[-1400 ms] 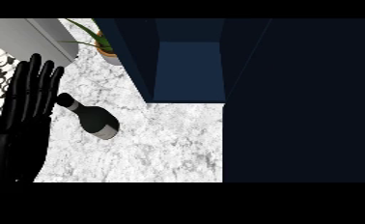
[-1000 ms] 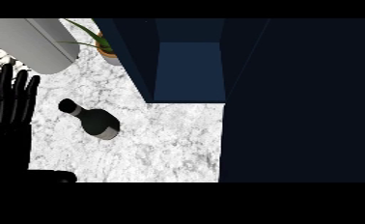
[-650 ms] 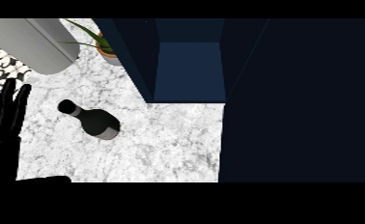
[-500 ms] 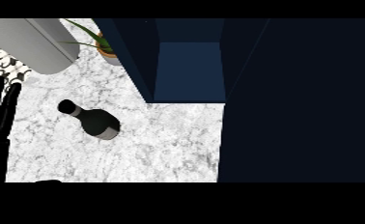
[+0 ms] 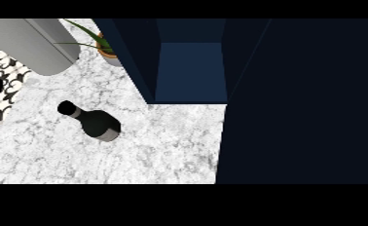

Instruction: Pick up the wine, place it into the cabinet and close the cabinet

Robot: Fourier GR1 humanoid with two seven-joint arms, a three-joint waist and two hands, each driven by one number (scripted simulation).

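While no robot hand shows anywhere, the wine bottle (image 5: pixel 92 121) stands alone on the marble table (image 5: pixel 165 147).

At ten o'clock sits a smooth grey rounded object (image 5: pixel 39 42), beside it a potted plant (image 5: pixel 101 45) with spiky leaves. Glossy and dark, the bottle lies toward nine o'clock, neck pointing to ten o'clock, base to four. Toward three o'clock, the navy cabinet (image 5: pixel 191 69) stands open, well apart, nothing between.
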